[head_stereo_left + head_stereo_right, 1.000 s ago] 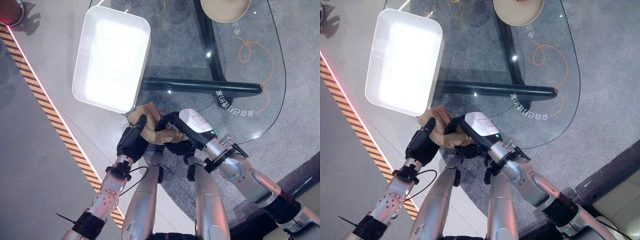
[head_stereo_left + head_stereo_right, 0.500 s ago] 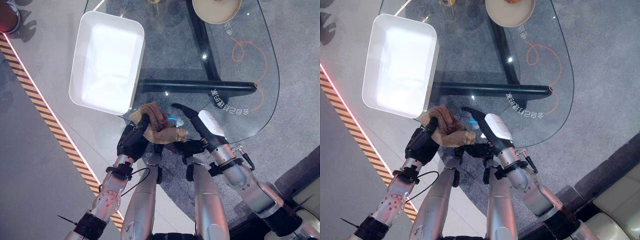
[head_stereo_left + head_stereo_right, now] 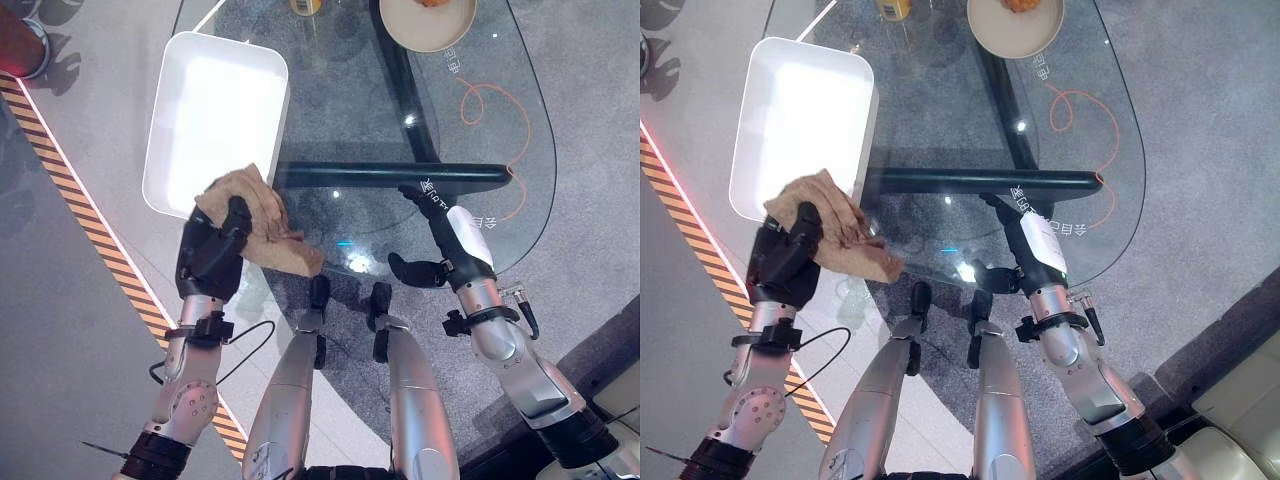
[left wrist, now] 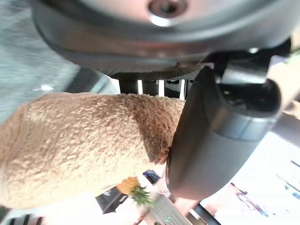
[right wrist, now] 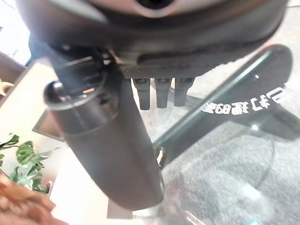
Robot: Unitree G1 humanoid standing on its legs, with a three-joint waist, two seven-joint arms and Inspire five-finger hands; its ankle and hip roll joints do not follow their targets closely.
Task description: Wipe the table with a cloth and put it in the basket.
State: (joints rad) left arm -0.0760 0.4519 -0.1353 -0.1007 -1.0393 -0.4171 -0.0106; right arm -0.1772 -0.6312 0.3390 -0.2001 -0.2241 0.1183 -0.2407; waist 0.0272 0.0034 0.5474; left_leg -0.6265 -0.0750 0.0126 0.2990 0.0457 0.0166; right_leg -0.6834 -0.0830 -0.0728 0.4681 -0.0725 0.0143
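Left robot hand (image 3: 210, 255) clenches the tan cloth (image 3: 255, 215), now lifted to the white basket's (image 3: 215, 120) near rim, centre-left. Right robot hand (image 3: 450, 235) has let go, fingers straight over the glass desk (image 3: 480, 150). Dropping comes next.

Fuzzy tan terry cloth (image 3: 258, 222) is bunched in my left hand (image 3: 210, 255), thumb and fingers clamped round it, loose corner trailing toward table centre. It's held over the glass table's (image 3: 500, 140) near-left edge, just beside the near corner of the white rectangular plastic basket (image 3: 215, 120), which sits open on the table's left side.
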